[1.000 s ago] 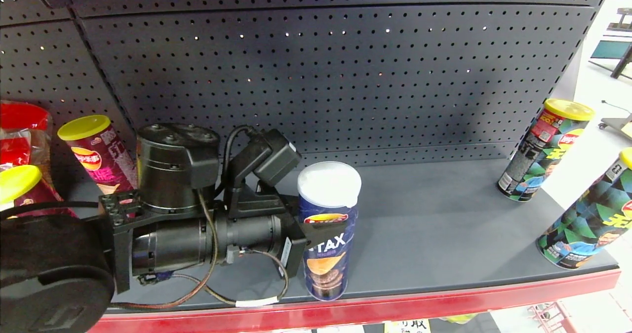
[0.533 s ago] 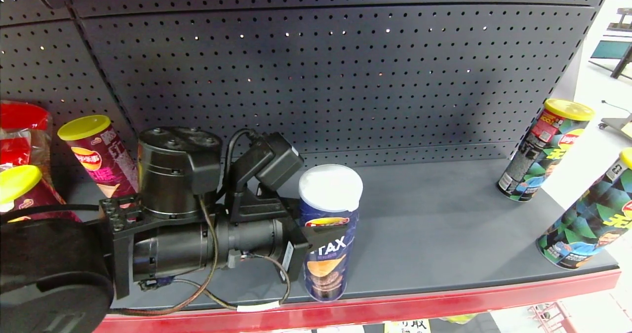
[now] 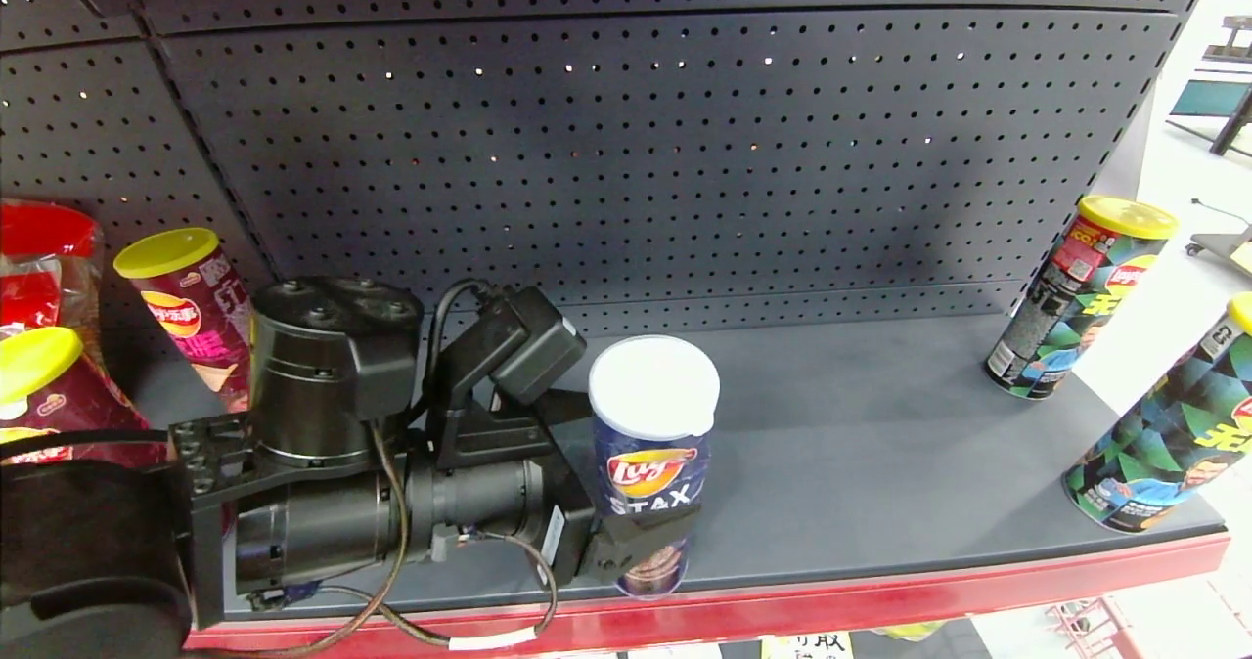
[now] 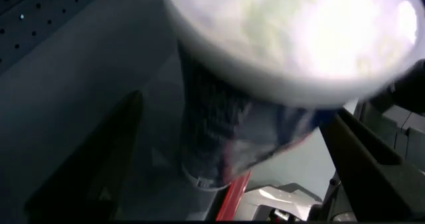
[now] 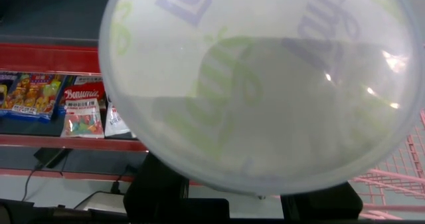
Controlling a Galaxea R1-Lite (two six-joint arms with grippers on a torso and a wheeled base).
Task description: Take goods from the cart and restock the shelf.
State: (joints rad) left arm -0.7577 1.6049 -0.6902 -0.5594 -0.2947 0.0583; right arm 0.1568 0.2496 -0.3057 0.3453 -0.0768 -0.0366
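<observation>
At the near edge of the shelf [image 3: 880,463], left of centre, the blue can [image 3: 653,444] stands upright. The left gripper [image 3: 648,542] is still around the can's lower part, jaws now wide with gaps either side, so this can looks placed. The right gripper [image 5: 232,201] has its jaws holding a clear-lidded can [image 5: 265,84], likely next.

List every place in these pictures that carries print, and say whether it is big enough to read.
Blue chip can: large logo and word, readable.
Purple chip can: logo and characters, small.
Green patterned can: logo and labels, too small.
Second can, on its lid: faint large lettering.
Snack packets on a lower shelf: partly readable.
</observation>
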